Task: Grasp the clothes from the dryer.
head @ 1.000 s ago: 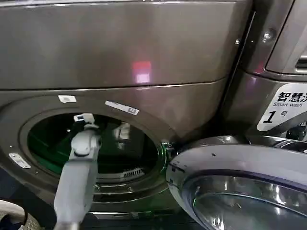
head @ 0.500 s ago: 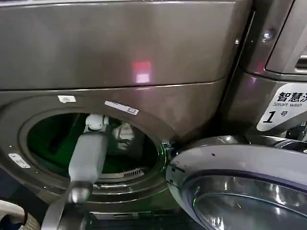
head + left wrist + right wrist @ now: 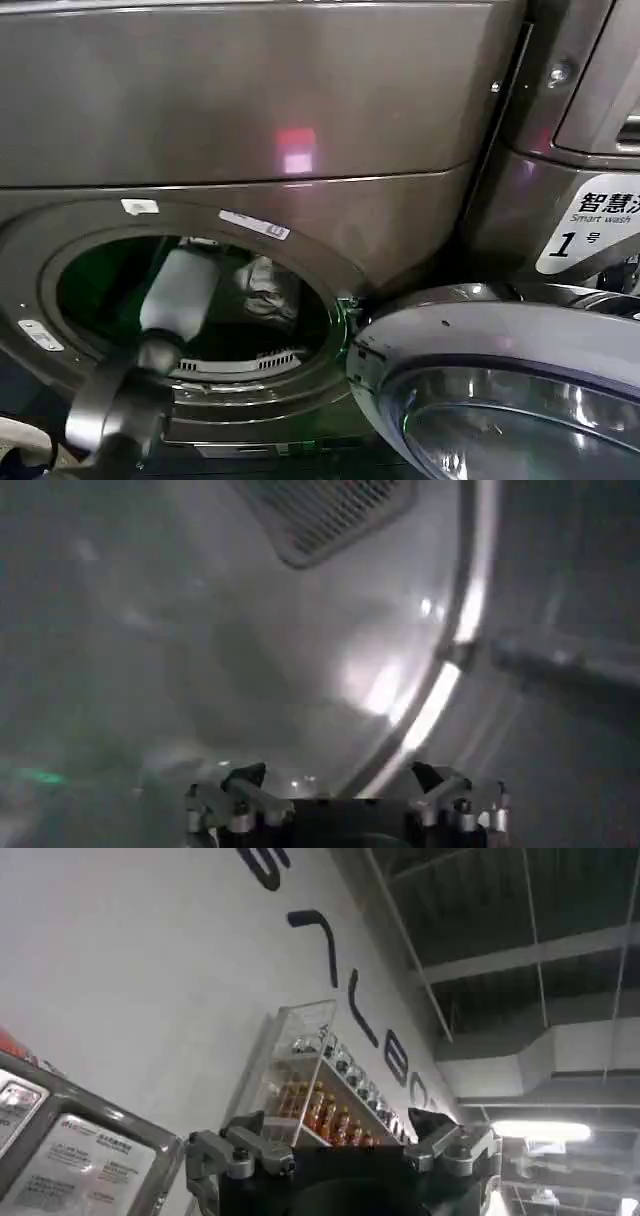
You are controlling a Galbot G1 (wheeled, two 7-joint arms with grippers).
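Dryer: large dark bronze-grey front-loading machine [image 3: 250, 120], round porthole open, silver-rimmed glass door [image 3: 500, 390] swung down and aside at lower right.
Clothes: small wrinkled light grey-white bundle of fabric [image 3: 268, 285] lying inside the drum, toward the rear right of the opening; yellow-green garment not made out.
Left gripper: reaching deep into the drum on a grey arm [image 3: 178, 292]; seen from the wrist as left gripper [image 3: 345, 780], both fingers spread wide apart, nothing between them, facing the bare curved drum wall and a perforated vent.
Right gripper: right gripper [image 3: 340, 1138] parked away from the machine, pointing up at a white wall and ceiling, fingers apart and empty.
Step in hand: approach to the bundle, not yet in contact.
Aim: judged too far left of the fabric; turn the wrist toward the robot's right until cloth sits between the fingers.
Grasp: push in low, gather a thick fold, close fully.
Risk: pinching a thin edge, or scraping the drum wall.
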